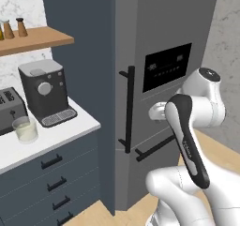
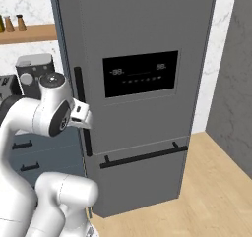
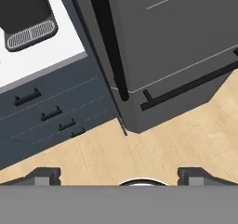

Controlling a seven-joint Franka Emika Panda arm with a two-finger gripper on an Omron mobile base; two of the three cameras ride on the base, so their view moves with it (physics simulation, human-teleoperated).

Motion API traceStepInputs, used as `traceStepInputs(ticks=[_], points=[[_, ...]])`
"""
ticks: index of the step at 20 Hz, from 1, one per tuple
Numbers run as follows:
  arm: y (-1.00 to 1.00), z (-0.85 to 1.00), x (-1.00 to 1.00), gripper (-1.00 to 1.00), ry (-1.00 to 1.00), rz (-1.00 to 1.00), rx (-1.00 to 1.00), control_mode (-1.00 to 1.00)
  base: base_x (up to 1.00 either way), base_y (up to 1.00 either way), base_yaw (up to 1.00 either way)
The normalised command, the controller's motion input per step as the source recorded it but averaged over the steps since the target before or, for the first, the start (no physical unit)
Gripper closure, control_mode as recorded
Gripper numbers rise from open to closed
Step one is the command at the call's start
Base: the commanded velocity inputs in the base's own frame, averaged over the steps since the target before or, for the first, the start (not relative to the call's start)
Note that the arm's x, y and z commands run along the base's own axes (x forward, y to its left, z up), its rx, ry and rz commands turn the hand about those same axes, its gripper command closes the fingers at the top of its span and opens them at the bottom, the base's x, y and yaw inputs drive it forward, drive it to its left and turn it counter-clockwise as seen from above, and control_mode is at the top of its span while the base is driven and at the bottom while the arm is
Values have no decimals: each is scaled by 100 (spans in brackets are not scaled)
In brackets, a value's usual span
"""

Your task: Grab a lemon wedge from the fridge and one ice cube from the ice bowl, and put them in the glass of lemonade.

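Blocking access, fridge [image 2: 142, 34] door shut w/ coffee machine [image 1: 44, 91] beside; end effector [image 3: 119, 175] wide open, empty.

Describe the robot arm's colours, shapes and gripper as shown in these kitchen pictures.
The arm is glossy white with rounded, bulbous segments, dark grey to black joint bands and round grey end caps. No cables show, but there is printed lettering on a dark band. The gripper has two small dark grey, blocky finger tips.

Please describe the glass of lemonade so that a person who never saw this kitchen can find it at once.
Start at the tall dark grey fridge and look to the white counter beside it. In front of the black coffee machine and the toaster, near the counter's front edge, stands the glass of lemonade. It is the one clear, short tumbler there, with pale yellowish liquid inside.
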Motion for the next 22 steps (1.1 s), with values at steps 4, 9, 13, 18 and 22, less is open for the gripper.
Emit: traceStepInputs(ticks=[4, 9, 13, 18, 22], points=[[11, 41, -1, -100, -28, 0, 3, -100, 0, 0, 0], [22, 55, 29, -100, -21, 1, 4, -100, 0, 0, 0], [21, 22, 100, -100, -8, -9, 0, -100, 0, 0, 0], [-13, 1, 100, -100, 19, -2, -8, -100, 0, 0, 0], [-32, -30, 69, -100, 11, 2, -3, -100, 0, 0, 0]])
